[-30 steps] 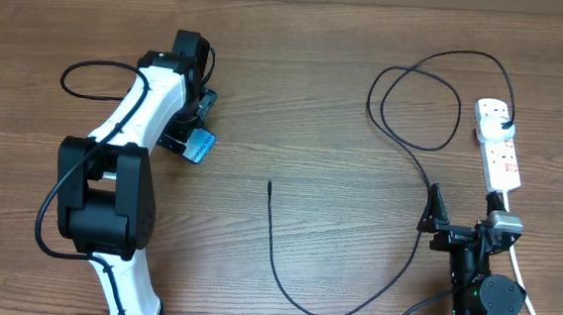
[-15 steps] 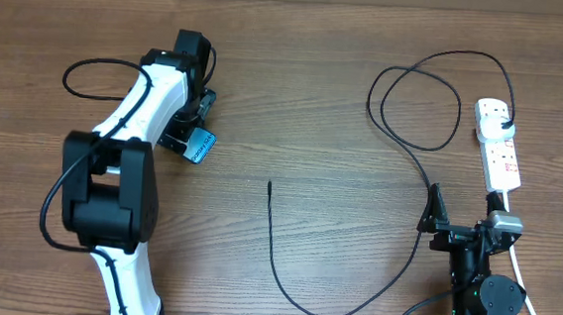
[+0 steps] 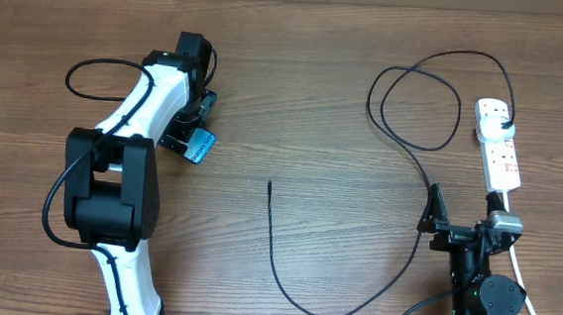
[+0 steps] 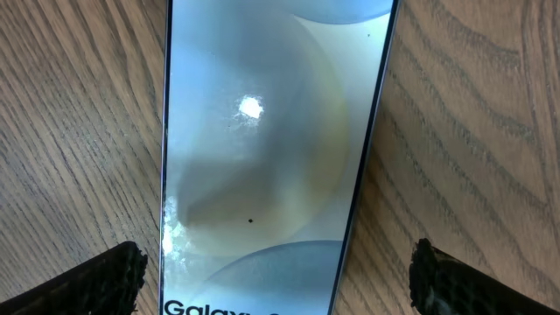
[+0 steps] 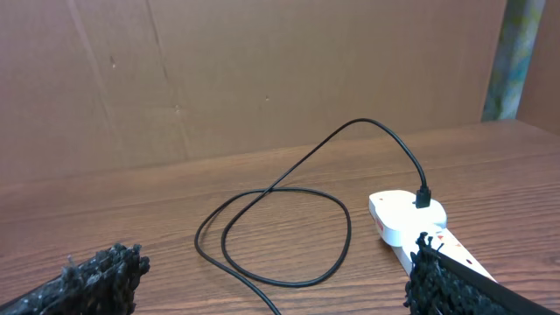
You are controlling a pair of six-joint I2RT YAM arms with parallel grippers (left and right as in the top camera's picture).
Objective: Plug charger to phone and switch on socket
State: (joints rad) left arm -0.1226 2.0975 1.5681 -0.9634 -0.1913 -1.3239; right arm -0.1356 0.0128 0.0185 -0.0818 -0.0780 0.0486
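The phone (image 4: 271,149) lies flat on the wooden table, its pale blue-teal screen up and the start of the word "Galaxy" showing. My left gripper (image 4: 280,289) hovers open over it, one finger on each side and neither touching; from overhead only a corner of the phone (image 3: 201,147) shows under the left gripper (image 3: 192,124). The charger (image 3: 283,277) is a thin black cable, its free tip (image 3: 270,184) at mid-table. It loops right, and its plug (image 3: 504,121) sits in the white socket (image 3: 501,153). My right gripper (image 3: 461,218) is open and empty near the socket (image 5: 407,219).
The charger cable forms a double loop (image 5: 289,188) ahead of the right gripper (image 5: 271,293). A brown cardboard wall (image 5: 262,70) closes the far side of the table. The left arm's own black cable (image 3: 93,77) arcs out to its left.
The left arm's elbow has shifted slightly to the right while its gripper stays over the phone. The right arm, the charger and the socket have not moved.
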